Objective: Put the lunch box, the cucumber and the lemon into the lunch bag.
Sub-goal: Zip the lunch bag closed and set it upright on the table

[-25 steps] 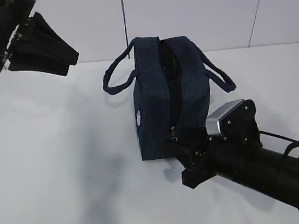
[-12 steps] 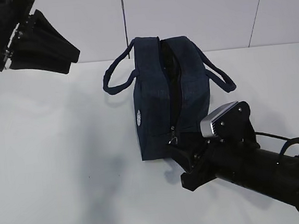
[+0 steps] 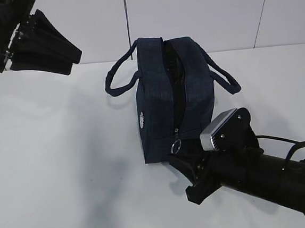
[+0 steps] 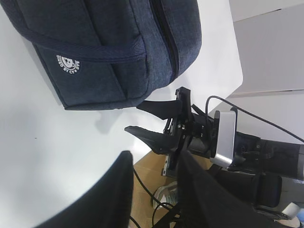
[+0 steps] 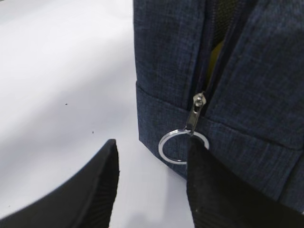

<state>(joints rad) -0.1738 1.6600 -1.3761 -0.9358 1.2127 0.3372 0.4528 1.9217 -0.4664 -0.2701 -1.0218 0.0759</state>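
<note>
Right tool low at front, fingers apart, just beside ring pull on near end of bag. Bag upright mid-table, long axis near-to-far, zipper part open, yellow inside. Left tool raised far left, apart.

You can't see inside the lunch bag: its zipper gap shows only darkness in the exterior view, and the right wrist view gives you just a sliver of something yellow too narrow to identify. The left gripper is cut off by the frame's top-left edge, so its body stays hidden.
</note>
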